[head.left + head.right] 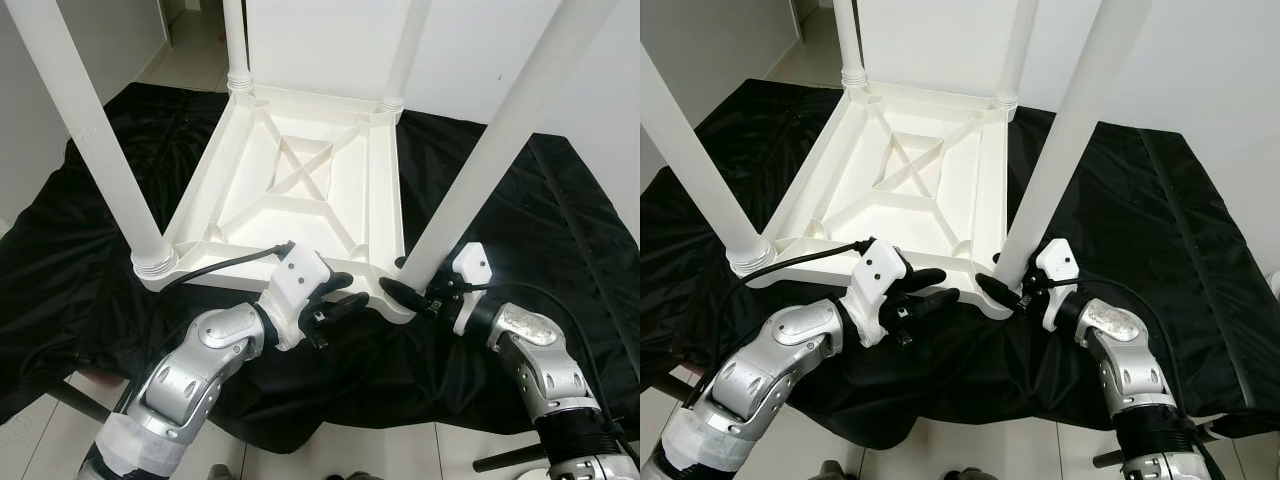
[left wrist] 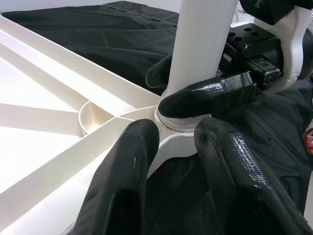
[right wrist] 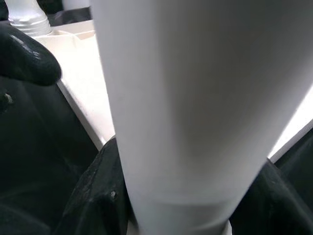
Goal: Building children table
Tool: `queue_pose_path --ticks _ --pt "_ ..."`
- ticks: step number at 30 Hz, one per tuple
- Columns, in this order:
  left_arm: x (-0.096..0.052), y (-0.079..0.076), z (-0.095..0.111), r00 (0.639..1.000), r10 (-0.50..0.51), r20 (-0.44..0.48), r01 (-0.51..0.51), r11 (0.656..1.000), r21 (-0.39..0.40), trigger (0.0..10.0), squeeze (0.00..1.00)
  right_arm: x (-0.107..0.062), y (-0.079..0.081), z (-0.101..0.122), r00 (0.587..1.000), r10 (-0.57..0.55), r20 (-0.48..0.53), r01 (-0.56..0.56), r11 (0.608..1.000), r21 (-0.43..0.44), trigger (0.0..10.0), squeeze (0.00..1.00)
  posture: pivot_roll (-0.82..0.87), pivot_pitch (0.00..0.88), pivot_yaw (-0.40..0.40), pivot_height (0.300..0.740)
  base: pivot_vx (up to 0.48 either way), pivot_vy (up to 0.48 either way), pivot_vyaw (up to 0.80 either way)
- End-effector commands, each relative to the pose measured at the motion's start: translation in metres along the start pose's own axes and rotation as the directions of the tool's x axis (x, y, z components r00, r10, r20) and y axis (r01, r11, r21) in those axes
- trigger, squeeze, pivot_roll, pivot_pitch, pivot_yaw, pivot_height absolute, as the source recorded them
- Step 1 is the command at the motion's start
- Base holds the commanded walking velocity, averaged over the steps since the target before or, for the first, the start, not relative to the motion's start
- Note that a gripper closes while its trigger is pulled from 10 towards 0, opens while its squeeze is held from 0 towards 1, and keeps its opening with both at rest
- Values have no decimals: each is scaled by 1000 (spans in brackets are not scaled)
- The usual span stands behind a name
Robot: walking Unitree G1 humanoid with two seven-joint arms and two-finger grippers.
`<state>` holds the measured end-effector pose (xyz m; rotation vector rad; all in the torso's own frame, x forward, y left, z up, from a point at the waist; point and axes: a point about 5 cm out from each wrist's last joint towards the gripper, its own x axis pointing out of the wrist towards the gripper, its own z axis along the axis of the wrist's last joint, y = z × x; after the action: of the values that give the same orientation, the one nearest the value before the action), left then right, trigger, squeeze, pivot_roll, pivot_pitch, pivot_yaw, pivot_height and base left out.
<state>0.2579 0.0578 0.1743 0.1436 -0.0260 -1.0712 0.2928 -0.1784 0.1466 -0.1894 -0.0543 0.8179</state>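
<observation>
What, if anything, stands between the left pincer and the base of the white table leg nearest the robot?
A black finger of the right pincer does. The left pincer faces the white plastic table leg with that finger between; the right pincer already wraps the leg's base from the other side.

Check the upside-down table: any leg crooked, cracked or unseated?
Nothing stands out. The white tabletop lies upside down on the black cloth, four legs in its corner sockets. The right gripper clasps the near right leg at its base; the left gripper hovers open beside it.
</observation>
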Motion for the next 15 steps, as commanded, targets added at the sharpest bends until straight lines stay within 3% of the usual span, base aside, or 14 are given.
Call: queue_pose_path --ticks 1,2,3,7,10,12,13,14,15 --pt "2 -2 1 999 -47 0 47 999 4 10000 0 0 6 -4 1000 -22 -21 22 1000 7 10000 0 33 101 -41 740 0 0 0" --pt "2 -2 1 999 -47 0 47 999 4 10000 0 0 6 -4 1000 -22 -21 22 1000 7 10000 0 33 101 -41 740 0 0 0" --pt "2 -3 1 999 -50 0 50 999 4 10000 0 2 6 -3 994 -109 -19 109 994 17 10000 0 31 102 -43 740 0 0 0" --pt "3 -3 1 999 -51 0 51 999 3 10000 0 4 7 -2 989 -146 -21 146 989 11 10000 0 28 102 -43 740 0 0 0" --pt "3 -4 0 999 -52 1 52 999 1 10000 0 7 11 -3 965 -260 -34 261 965 21 10000 0 25 100 -44 740 0 0 0" --pt "3 -4 0 999 -52 1 52 999 1 10000 0 7 11 -3 965 -260 -34 261 965 21 10000 0 25 100 -44 740 0 0 0" --pt "3 -4 0 999 -51 1 51 999 0 10000 0 8 15 -3 945 -325 -28 325 945 38 10000 0 29 101 -47 740 0 0 0" --pt "2 -3 0 999 -48 1 48 999 -1 10000 0 9 22 -3 885 -464 -28 465 881 83 10000 0 29 101 -47 740 0 0 0" --pt "2 -3 0 999 -47 0 47 999 -1 10000 0 9 24 -4 866 -500 -35 501 860 97 10000 0 29 101 -47 740 0 0 0"
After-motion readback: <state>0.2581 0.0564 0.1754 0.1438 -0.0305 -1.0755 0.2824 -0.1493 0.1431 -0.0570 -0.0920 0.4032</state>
